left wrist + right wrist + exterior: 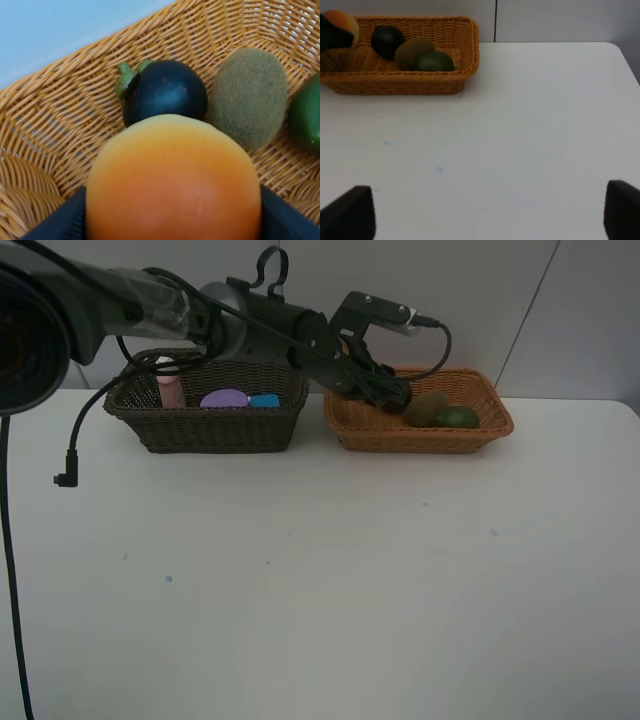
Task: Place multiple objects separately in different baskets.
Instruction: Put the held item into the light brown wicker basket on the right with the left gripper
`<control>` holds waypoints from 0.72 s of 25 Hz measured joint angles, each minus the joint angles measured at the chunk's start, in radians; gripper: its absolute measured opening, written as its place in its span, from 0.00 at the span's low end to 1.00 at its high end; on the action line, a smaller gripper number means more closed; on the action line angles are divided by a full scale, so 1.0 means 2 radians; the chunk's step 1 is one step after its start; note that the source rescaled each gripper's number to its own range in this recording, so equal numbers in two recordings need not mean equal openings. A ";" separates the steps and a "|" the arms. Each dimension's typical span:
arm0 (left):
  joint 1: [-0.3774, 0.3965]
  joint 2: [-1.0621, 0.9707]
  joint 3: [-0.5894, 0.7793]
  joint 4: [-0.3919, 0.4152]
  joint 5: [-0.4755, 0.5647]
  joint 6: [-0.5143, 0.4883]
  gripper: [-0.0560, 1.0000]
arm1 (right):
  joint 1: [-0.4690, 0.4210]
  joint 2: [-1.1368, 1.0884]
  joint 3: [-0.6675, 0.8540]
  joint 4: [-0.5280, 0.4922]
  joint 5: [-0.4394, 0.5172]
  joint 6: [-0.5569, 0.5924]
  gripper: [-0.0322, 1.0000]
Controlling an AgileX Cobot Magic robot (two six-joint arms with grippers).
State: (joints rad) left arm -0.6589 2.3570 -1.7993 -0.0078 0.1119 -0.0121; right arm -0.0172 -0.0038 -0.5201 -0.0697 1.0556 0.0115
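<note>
So from where I'm standing, the left gripper [395, 398] has reached across into the shallow light-orange wicker basket [490, 425] and its jaws are clamped either side of the round orange-red fruit [172, 180], holding it low over the basket floor; I can't tell if it's touching down yet. Just past it sit the dark mangosteen with its green cap [162, 90], the fuzzy brown kiwi [250, 95] and the green lime [307, 117], all bunched near each other. The deep dark-brown wicker basket [215, 430] next door has the pink white-capped bottle [170, 385], the purple-lidded jar [224, 399] and the blue eraser [265, 400]. Looks like the drop-off step to me: next it needs to spread the jaws and lift clear without nudging the mangosteen. The right gripper [490, 212] hangs wide apart over the bare white table [530, 125], holding nothing.
</note>
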 joint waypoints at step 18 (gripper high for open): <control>0.000 0.000 0.000 0.000 0.000 0.013 1.00 | 0.000 0.000 0.000 0.000 0.000 0.000 1.00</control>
State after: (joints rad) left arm -0.6579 2.3570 -1.7993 -0.0075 0.1119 0.0137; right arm -0.0172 -0.0038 -0.5201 -0.0697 1.0556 0.0115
